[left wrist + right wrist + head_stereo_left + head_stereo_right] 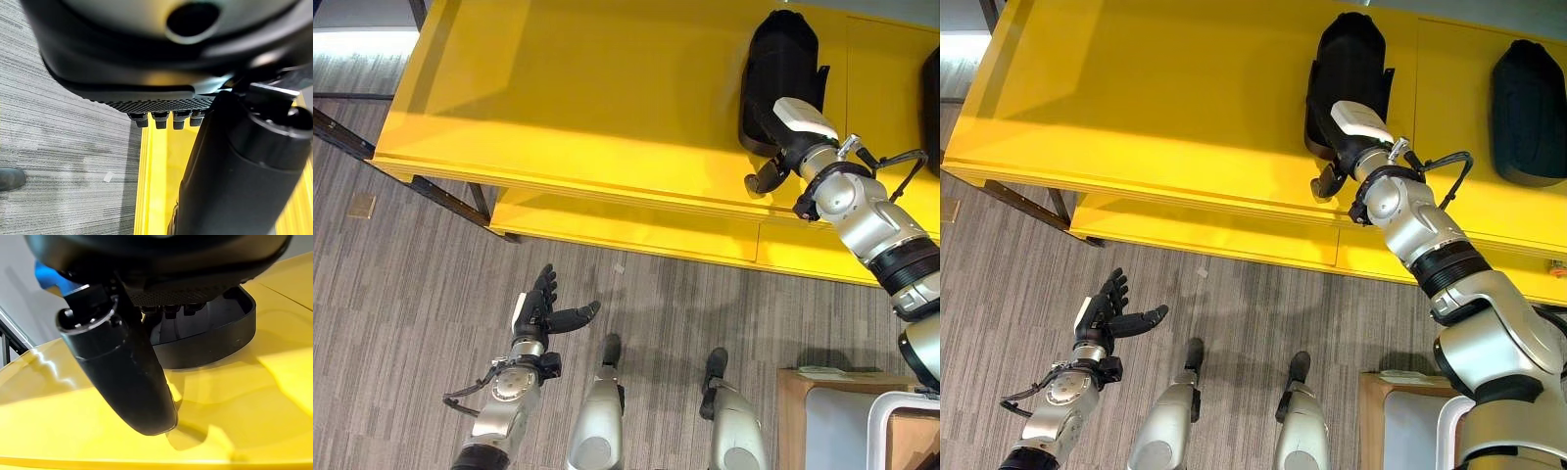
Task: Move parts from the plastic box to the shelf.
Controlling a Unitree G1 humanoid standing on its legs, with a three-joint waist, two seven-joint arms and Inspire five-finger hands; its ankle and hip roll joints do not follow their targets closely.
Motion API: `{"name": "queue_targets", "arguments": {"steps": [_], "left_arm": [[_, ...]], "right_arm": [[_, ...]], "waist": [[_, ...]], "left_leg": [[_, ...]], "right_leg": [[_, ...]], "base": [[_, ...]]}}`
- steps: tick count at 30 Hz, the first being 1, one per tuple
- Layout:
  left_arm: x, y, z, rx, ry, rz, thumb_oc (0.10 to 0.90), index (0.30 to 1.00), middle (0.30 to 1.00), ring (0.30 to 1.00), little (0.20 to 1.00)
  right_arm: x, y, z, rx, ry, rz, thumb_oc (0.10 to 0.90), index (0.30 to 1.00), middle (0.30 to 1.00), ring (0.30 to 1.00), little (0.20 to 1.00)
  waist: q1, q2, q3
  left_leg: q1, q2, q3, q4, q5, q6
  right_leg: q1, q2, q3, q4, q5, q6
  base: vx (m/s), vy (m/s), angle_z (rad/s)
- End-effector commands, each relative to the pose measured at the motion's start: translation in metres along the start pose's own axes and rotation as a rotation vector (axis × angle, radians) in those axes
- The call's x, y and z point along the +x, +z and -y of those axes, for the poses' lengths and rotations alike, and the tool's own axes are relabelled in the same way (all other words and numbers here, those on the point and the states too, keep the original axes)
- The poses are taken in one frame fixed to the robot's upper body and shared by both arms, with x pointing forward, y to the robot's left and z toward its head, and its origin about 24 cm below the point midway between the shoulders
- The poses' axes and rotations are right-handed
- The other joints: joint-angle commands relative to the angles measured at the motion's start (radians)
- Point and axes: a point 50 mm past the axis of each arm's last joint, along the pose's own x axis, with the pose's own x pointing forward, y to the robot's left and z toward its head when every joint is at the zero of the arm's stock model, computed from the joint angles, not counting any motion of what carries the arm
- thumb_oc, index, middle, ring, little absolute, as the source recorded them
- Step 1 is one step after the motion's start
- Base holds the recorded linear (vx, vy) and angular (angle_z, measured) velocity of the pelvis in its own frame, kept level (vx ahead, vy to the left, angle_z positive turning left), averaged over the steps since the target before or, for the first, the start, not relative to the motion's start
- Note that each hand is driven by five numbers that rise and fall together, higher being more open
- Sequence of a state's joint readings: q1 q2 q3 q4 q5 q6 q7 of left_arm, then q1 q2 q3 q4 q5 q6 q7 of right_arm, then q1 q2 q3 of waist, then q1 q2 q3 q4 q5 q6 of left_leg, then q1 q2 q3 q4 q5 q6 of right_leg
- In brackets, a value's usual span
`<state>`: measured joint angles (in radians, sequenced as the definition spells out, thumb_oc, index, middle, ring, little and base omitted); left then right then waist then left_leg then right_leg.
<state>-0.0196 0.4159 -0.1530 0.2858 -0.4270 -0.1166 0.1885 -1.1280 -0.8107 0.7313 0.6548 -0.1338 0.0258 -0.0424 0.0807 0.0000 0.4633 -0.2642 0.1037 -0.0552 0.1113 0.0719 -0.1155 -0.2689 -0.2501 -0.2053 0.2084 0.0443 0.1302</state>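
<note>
A black moulded part lies on the yellow shelf toward its right end. My right hand sits at the part's near end. In the right wrist view its straight fingers reach over the rim of the part, while the thumb stands out apart from it above the shelf surface. A second black part lies farther right on the shelf. My left hand hangs low over the grey floor at the lower left, open and holding nothing.
The shelf has a lower yellow tier jutting toward me. A dark metal frame runs along the floor at left. A white-rimmed container and a brown box edge stand at the lower right.
</note>
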Motion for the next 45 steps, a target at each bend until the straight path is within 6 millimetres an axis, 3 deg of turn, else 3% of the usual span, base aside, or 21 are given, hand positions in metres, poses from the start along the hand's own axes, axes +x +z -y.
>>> {"name": "queue_targets", "arguments": {"steps": [1,14,26,37,45], "left_arm": [[0.000,0.033,-0.017,0.028,0.020,0.174,0.900,1.000,1.000,1.000,1.000],[-0.001,0.032,-0.022,0.047,0.017,0.161,0.900,1.000,1.000,1.000,1.000],[-0.004,0.027,-0.030,0.071,0.020,0.131,0.900,1.000,1.000,1.000,1.000],[-0.010,0.019,-0.032,0.063,0.032,0.104,0.900,1.000,1.000,1.000,1.000],[-0.016,0.008,-0.026,0.037,0.037,0.068,0.900,1.000,1.000,1.000,1.000]], "right_arm": [[0.004,0.038,0.061,-0.039,-0.170,0.160,0.900,1.000,1.000,1.000,1.000],[-0.002,0.052,0.080,-0.036,-0.203,0.231,0.900,1.000,1.000,1.000,1.000],[-0.012,0.041,0.076,-0.021,-0.172,0.231,0.900,1.000,1.000,1.000,1.000],[-0.033,0.026,0.048,0.110,-0.107,0.251,0.900,1.000,1.000,1.000,1.000],[-0.070,0.000,0.015,0.438,-0.099,0.239,0.900,1.000,1.000,1.000,1.000]], "waist": [[0.000,-0.050,-0.056],[-0.003,-0.075,-0.093],[-0.006,-0.097,-0.143],[-0.015,-0.101,-0.178],[-0.037,-0.102,-0.212]], "left_leg": [[0.039,0.087,0.030,0.085,-0.130,-0.021],[0.055,0.093,0.030,0.083,-0.135,-0.023],[0.095,0.095,0.028,0.063,-0.139,-0.022],[0.123,0.094,0.036,0.034,-0.134,-0.018],[0.143,0.094,0.048,0.015,-0.130,-0.016]], "right_leg": [[-0.011,-0.064,0.048,0.034,-0.051,0.035],[0.009,-0.059,0.051,0.024,-0.053,0.036],[0.062,-0.060,0.039,-0.008,-0.051,0.041],[0.098,-0.060,0.032,-0.054,-0.034,0.047],[0.126,-0.061,0.034,-0.094,-0.019,0.054]], "base": [[0.00,0.000,0.00],[0.00,0.000,0.00],[0.01,0.001,0.01],[0.01,0.003,0.02],[0.03,0.013,-0.01]]}}
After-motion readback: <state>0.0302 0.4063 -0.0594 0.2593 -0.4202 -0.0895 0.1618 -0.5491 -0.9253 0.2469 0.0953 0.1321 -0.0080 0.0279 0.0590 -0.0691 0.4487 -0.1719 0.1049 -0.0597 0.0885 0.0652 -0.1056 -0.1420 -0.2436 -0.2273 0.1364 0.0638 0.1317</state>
